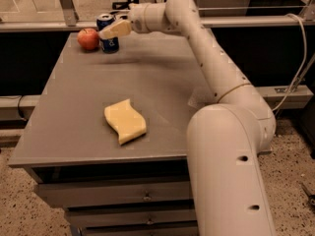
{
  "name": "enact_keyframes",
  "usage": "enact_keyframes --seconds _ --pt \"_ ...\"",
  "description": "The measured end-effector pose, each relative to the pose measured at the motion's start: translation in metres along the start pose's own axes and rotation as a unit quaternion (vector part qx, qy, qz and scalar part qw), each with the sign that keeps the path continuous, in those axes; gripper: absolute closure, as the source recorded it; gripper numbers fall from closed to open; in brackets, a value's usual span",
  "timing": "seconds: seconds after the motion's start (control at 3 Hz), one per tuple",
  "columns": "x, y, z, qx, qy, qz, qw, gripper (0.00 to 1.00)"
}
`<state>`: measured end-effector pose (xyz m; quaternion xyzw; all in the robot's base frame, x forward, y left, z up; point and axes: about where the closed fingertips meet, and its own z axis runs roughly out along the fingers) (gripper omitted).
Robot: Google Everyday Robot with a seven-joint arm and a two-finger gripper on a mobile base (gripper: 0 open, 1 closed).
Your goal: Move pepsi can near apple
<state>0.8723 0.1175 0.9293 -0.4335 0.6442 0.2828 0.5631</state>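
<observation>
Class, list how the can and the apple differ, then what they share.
The can is a dark blue upright cylinder; the apple is round and red. The can stands taller than the apple. The gripper is at the can, not the apple. Both sit together at a far corner of the table.

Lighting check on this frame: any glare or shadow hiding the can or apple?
Camera view: light seems to come from above, with no hard glare; the white arm is the brightest thing. Camera view: a soft shadow lies on the table under the arm, short of the can and apple, both readable. Camera view: the end effector at the can covers part of its side.
</observation>
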Motion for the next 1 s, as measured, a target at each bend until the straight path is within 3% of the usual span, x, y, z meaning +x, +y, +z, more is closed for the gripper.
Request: enact_keyframes --seconds 0.33,0.67,1.0 --pt "-0.025 -0.026 -0.092 0.063 0.063 -0.075 0.9932 0.00" --pt "-0.044 -0.032 -0.158 0.104 0.115 -0.126 0.9800 0.00" --pt "-0.053 -0.030 -0.167 0.109 0.119 -0.135 0.9776 0.00"
